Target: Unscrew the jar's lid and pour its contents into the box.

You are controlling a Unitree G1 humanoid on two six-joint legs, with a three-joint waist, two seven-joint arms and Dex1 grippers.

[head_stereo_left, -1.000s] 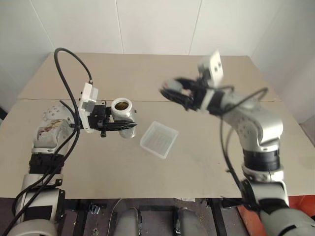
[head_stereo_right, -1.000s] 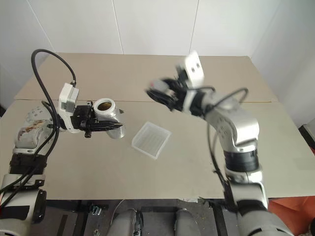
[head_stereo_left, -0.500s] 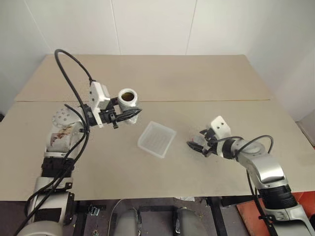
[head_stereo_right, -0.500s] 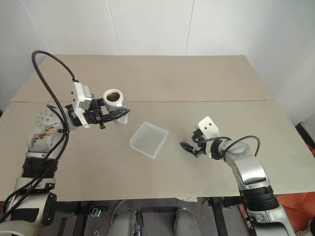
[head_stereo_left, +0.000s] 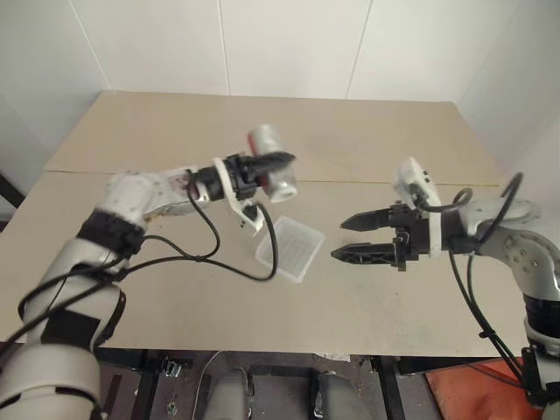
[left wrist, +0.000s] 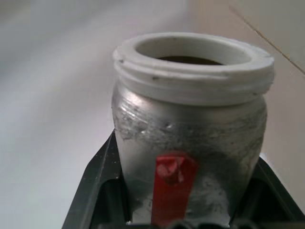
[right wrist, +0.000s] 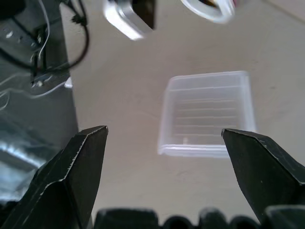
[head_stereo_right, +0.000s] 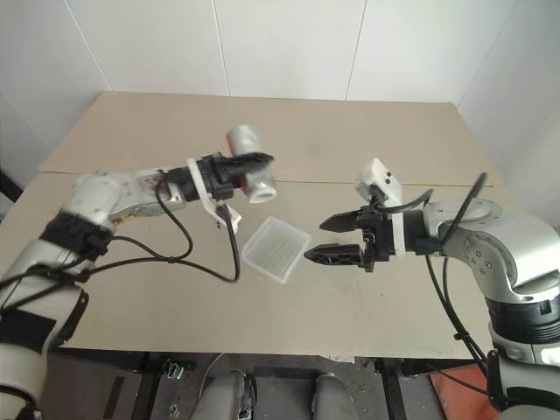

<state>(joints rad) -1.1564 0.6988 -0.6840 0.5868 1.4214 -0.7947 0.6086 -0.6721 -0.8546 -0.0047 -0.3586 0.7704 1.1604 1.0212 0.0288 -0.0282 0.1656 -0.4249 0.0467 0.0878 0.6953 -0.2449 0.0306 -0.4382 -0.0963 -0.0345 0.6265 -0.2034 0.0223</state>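
Item 1. Left hand (head_stereo_left: 278,160): raised above the surface (head_stereo_left: 376,131), pointing toward the robot's right, its two black fingers (left wrist: 93,183) clamped on the jar.

Item 2. Jar (head_stereo_left: 273,163): small silvery cylinder with a red mark (left wrist: 172,183) on its side and a whitish threaded rim (left wrist: 193,59). Held clear of the surface, tipped over so it lies roughly sideways in the head views. Uncapped; the mouth is open, and a dark brownish interior shows in the left wrist view. It hangs just above and slightly to the left of the box.

Item 3. Box (head_stereo_left: 290,249): shallow, square, translucent white tray with a ribbed bottom, resting flat on the surface between the two hands. Nothing can be made out inside it.

Item 4. Right hand (head_stereo_left: 352,238): held above the surface to the right of the box, pointing leftward toward it, fingers (right wrist: 78,162) spread wide apart and holding nothing. The box lies framed between the fingers in the right wrist view.
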